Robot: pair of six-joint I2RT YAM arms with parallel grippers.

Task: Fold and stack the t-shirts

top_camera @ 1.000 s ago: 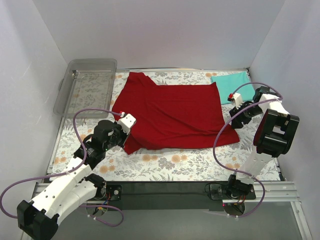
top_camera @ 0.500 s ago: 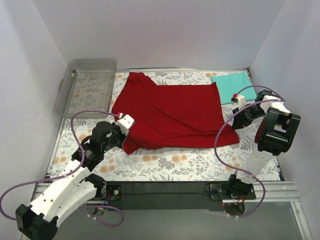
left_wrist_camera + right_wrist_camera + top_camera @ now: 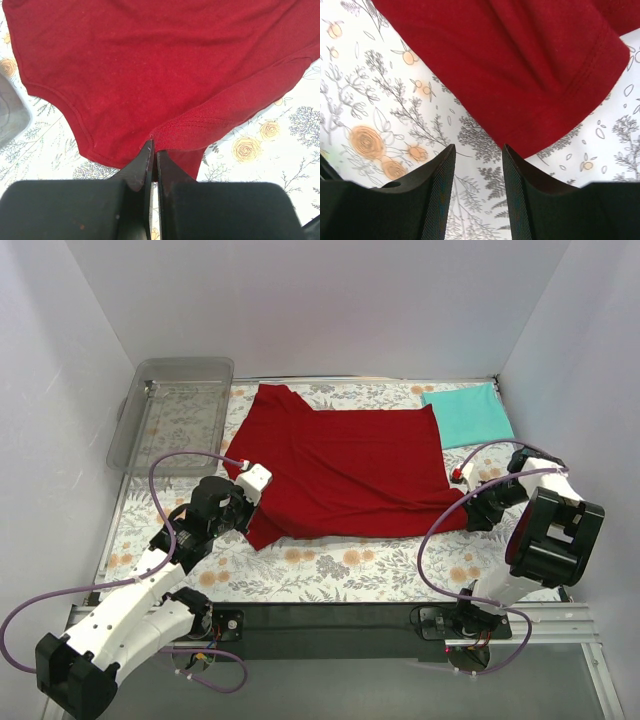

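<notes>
The dark red t-shirt [image 3: 345, 470] lies spread on the flowered table cover, one sleeve at the back left. My left gripper [image 3: 254, 512] is at its near left corner, shut on a fold of the red hem [image 3: 190, 132]. In the left wrist view the left gripper [image 3: 153, 146] shows cloth pinched between the tips. My right gripper [image 3: 472, 506] hovers at the shirt's near right corner. There the right gripper [image 3: 478, 150] stands open with only table cover between the fingers, and the red sleeve edge [image 3: 555, 125] lies just beyond them. The teal t-shirt [image 3: 468, 415] lies folded flat at the back right.
A clear plastic tray [image 3: 130, 430] sits at the back left, partly off the cover. White walls close in the table on the left, back and right. The dark base rail [image 3: 330, 625] runs along the near edge.
The right gripper has come down and toward the near edge, from beside the teal t-shirt to the red shirt's near right corner. The left gripper has barely shifted and keeps its hold.
</notes>
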